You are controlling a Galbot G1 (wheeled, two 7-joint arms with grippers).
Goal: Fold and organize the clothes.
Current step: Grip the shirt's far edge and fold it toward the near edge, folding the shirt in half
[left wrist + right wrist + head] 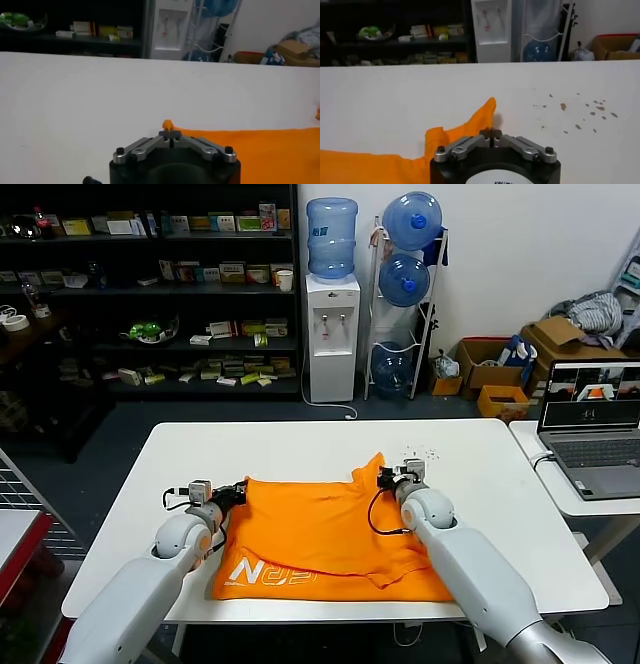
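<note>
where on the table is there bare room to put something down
The white table is bare along its far strip beyond the orange T-shirt, at its left end outside the left gripper, and right of the right gripper, with small specks. The near middle is crowded with the shirt and both arms.

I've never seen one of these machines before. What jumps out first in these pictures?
The bright orange T-shirt lies partly folded on the near half of the white table, white lettering at its near left corner. The left gripper pinches the shirt's far left corner and the right gripper its far right one, each with fingers closed on fabric. Behind stands a water dispenser.
</note>
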